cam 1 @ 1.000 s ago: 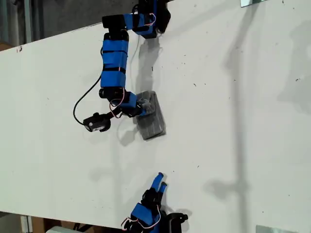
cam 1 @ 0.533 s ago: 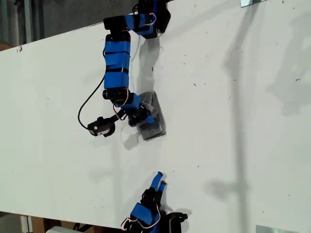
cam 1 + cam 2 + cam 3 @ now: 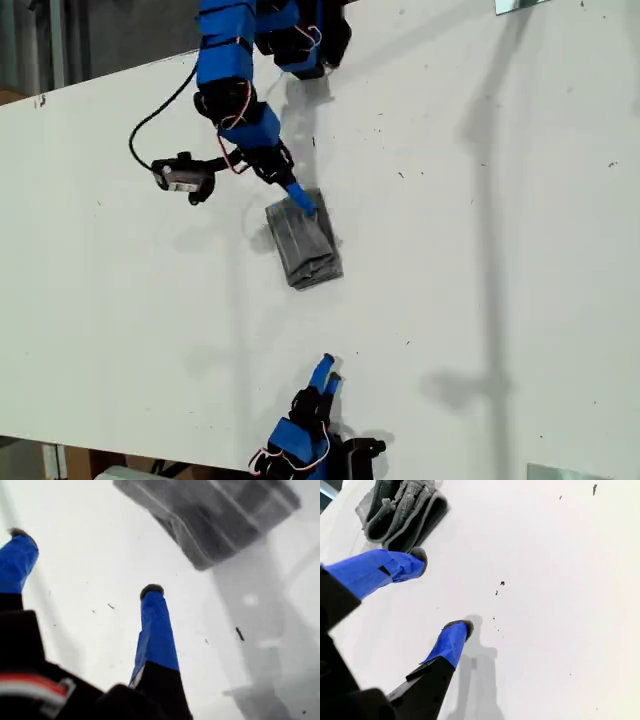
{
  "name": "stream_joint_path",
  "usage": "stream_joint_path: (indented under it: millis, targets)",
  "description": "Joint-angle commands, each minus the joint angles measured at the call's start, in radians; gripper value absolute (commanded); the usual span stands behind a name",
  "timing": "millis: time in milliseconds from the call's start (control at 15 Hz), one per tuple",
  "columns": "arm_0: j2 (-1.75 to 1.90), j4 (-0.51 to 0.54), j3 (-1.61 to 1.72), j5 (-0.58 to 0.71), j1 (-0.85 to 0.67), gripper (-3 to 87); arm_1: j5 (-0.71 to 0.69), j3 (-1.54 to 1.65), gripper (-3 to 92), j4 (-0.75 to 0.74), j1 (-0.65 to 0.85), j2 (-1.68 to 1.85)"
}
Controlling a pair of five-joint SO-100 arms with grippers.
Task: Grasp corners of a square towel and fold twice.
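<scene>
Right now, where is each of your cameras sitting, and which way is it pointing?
Exterior view: off the arms, high up, looking down on the white table, the folded towel and both blue arms.
First wrist view: on my first claw, looking past its open fingers at the towel beyond.
Second wrist view: on my second claw, looking along its open fingers across the table towards the towel.
Shared: all three views show the towel and the table.
</scene>
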Motion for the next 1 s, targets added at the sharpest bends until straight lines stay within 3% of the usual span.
stream_joint_path:
  millis: [0, 200, 333, 467, 600, 667, 733, 800, 933]
  targets:
    - [0.005, 0.031, -0.009, -0.012, -0.011, 24.1, 0.422, 0.345, 40.9, -0.032, -0.132, 0.133]
    - [0.002, 0.06, 0.0, -0.011, 0.005, 24.1, 0.707, 0.629, 37.3, -0.29, -0.316, 0.241]
    - [0.002, 0.06, 0.0, 0.005, 0.02, 24.1, 0.764, 0.704, 39.6, -0.494, -0.36, 0.138]
    - [-0.002, 0.046, 0.011, 0.083, 0.044, 23.1, 0.769, 0.623, 31.0, -0.581, -0.339, -0.086]
    - [-0.002, 0.029, 0.023, 0.267, 0.107, 22.6, 0.793, 0.583, 30.6, -0.683, -0.359, -0.202]
    - [-0.002, 0.029, 0.023, 0.492, 0.115, 21.7, 0.785, 0.578, 27.5, -0.779, -0.357, -0.27]
    - [0.0, 0.018, 0.025, 0.692, 0.117, 20.7, 0.772, 0.514, 28.2, -0.739, -0.368, -0.371]
    - [0.0, 0.021, 0.025, 0.67, 0.114, 19.5, 0.782, 0.486, 37.7, -0.756, -0.371, -0.411]
    - [0.0, 0.021, 0.025, 0.67, 0.109, 17.3, 0.788, 0.509, 63.3, -0.942, -0.328, -0.503]
